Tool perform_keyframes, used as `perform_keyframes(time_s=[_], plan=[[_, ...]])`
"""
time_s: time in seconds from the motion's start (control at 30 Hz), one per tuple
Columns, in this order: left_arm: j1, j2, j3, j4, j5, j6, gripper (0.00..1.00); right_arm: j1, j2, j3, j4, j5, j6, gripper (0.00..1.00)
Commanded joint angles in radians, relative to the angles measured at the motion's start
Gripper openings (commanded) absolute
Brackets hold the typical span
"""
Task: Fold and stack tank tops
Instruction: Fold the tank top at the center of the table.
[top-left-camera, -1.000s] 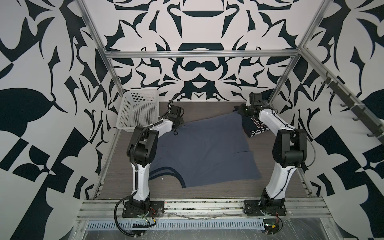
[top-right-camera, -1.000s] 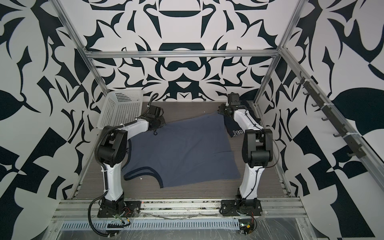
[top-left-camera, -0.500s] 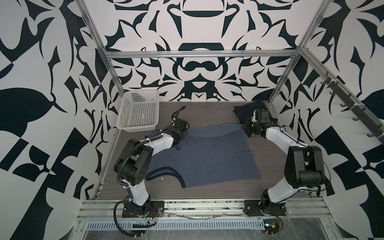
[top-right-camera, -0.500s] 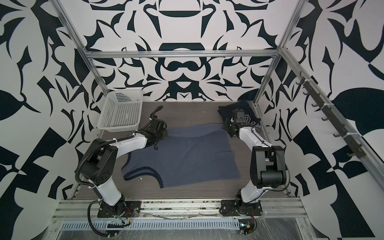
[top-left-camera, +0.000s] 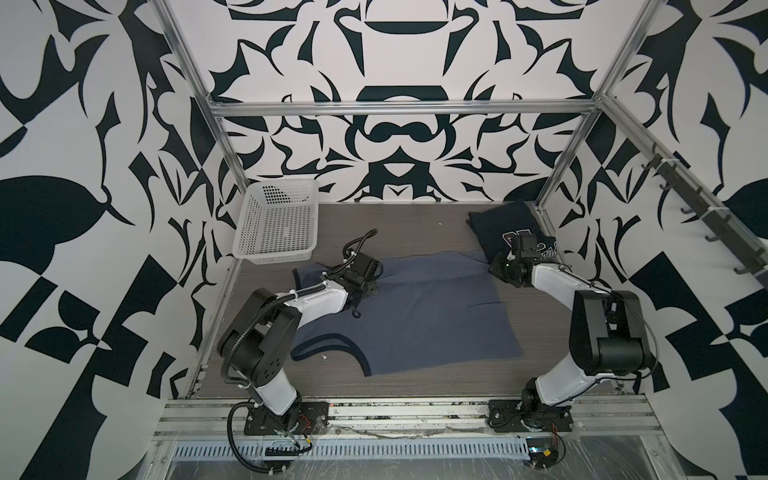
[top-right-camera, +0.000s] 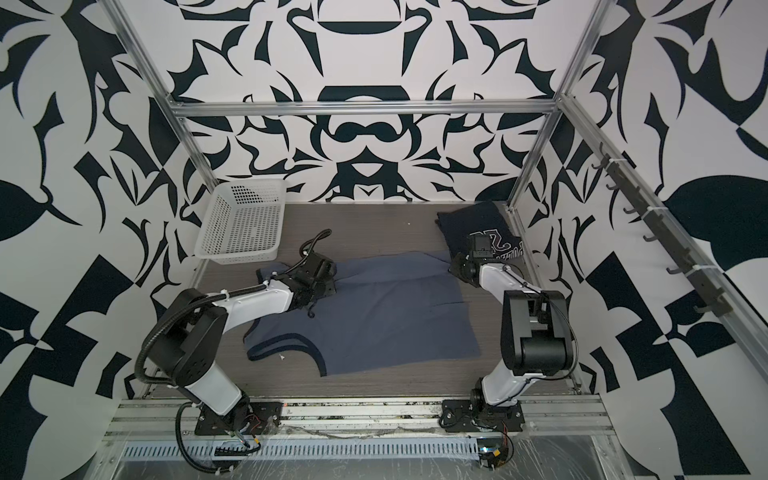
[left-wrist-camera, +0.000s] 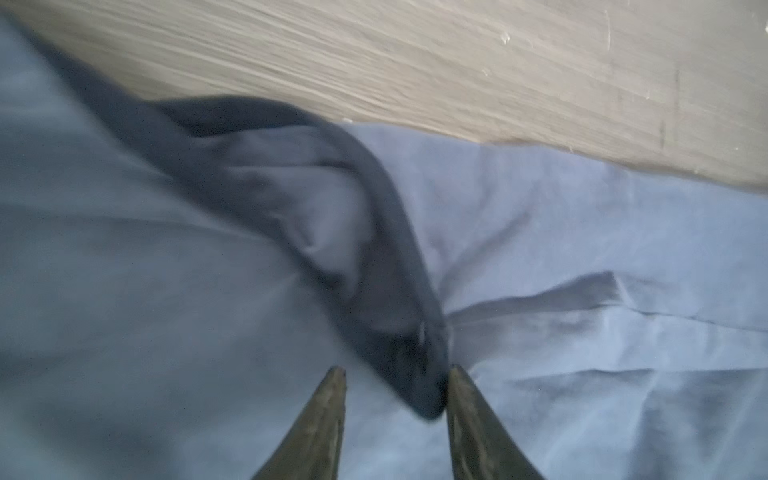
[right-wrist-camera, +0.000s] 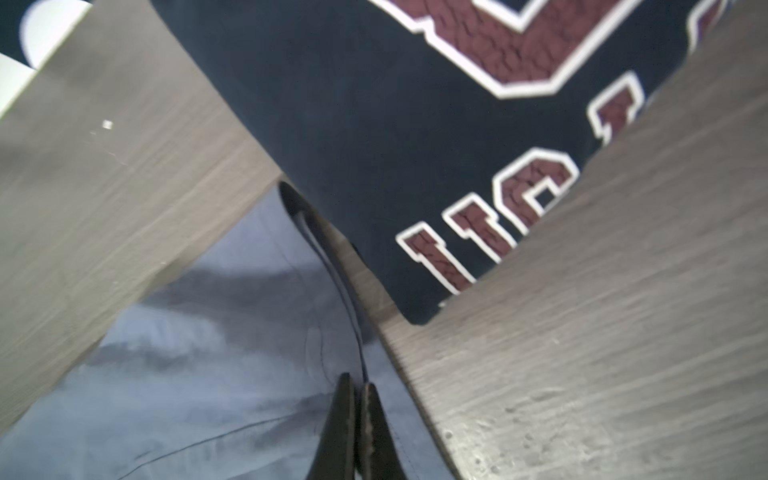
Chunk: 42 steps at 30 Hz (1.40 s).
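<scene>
Wrist cams only: L hand (left-wrist-camera: 397, 369) parted | R hand (right-wrist-camera: 356, 380) pinching grey top (right-wrist-camera: 187, 374)

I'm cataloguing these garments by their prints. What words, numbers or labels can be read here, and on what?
Large maroon, white-edged number on the navy tank top: only partly in frame, not readable for certain.
Row of smaller maroon letters on the same top: upside down and cut off at the cloth's edge, no whole word readable.
Grey-blue tank top: no text visible.
White basket: no text visible.
</scene>
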Motion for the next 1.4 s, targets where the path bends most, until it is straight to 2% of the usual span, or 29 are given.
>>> perform_keyframes(time_s=[0.0,0.07,0.13,0.3,0.43,0.77,0.97,1.07,1.13,1.2,1.37], plan=[[0.084,-0.093,0.054,-0.161,-0.036,-0.038,0.54,-0.024,-0.004,0.017,-0.063,0.064,0.037,0.0],[0.154,-0.088,0.09,-0.22,-0.013,-0.036,0.57,-0.043,-0.002,0.002,-0.074,0.055,0.054,0.0],[0.186,-0.054,0.131,-0.241,0.008,-0.018,0.58,-0.057,-0.003,-0.021,-0.07,0.035,0.069,0.0],[0.15,0.08,0.23,-0.273,0.062,0.006,0.58,-0.06,-0.02,-0.051,-0.086,0.02,0.074,0.0],[0.056,0.139,0.214,-0.257,0.069,-0.022,0.58,-0.063,-0.083,-0.082,-0.108,0.039,0.079,0.0],[-0.154,0.153,0.045,-0.147,0.139,-0.147,0.58,-0.131,-0.247,-0.205,-0.201,0.051,0.089,0.0],[-0.306,0.165,0.052,-0.166,0.175,-0.156,0.58,-0.201,-0.296,-0.247,-0.232,0.038,0.074,0.0],[-0.35,0.133,0.084,-0.203,0.177,-0.136,0.59,-0.222,-0.317,-0.256,-0.24,0.033,0.07,0.0],[-0.34,0.101,0.128,-0.265,0.135,-0.111,0.59,-0.224,-0.323,-0.256,-0.236,0.016,0.071,0.0],[-0.29,0.081,0.198,-0.338,0.085,-0.076,0.6,-0.223,-0.323,-0.256,-0.226,-0.005,0.072,0.0],[-0.059,0.152,0.413,-0.5,0.013,-0.043,0.62,-0.223,-0.319,-0.249,-0.217,-0.024,0.073,0.0]])
